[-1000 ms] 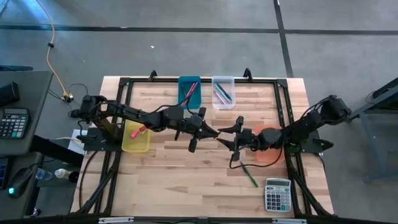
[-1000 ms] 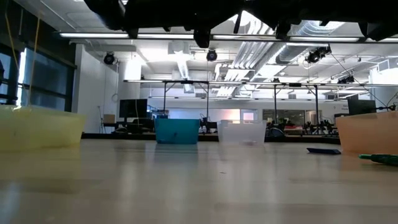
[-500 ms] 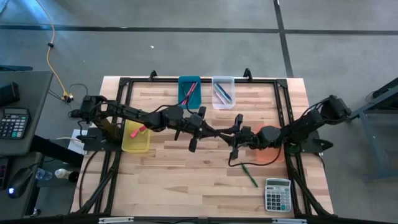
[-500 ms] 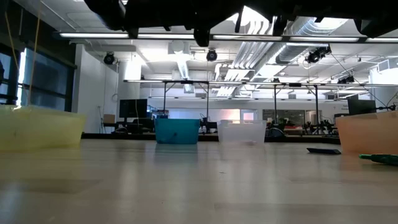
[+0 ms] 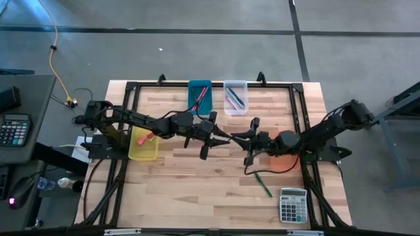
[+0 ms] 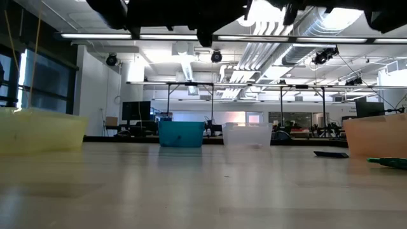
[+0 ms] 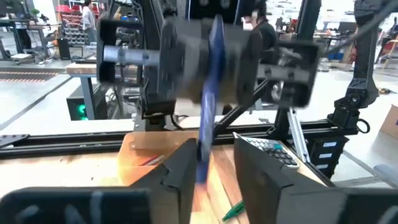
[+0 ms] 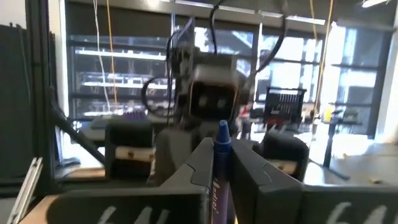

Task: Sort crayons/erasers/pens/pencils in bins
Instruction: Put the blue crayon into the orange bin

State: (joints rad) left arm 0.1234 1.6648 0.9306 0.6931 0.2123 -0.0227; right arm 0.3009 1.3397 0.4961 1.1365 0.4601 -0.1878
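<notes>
Right gripper (image 5: 234, 137) mid-frame in the high view, fingers pinched tight on a blue pen (image 8: 221, 155); in the right wrist view the pen stands up betw. its two dark fingers, tip poking past them. Left gripper (image 5: 225, 139) meets it tip to tip, just left of ctr. Left wrist view: pen (image 7: 208, 112) hangs blurred just ahead of the left fingers (image 7: 183, 168), which stand parted either side of it; can't tell if they touch. Bins: yellow (image 5: 144, 143) left, teal (image 5: 199, 96) and clear (image 5: 235, 96) upper ctr, orange (image 5: 283, 152) right. Green stick (image 5: 262, 184) lies lower right, nr the calculator (image 5: 293, 205).
</notes>
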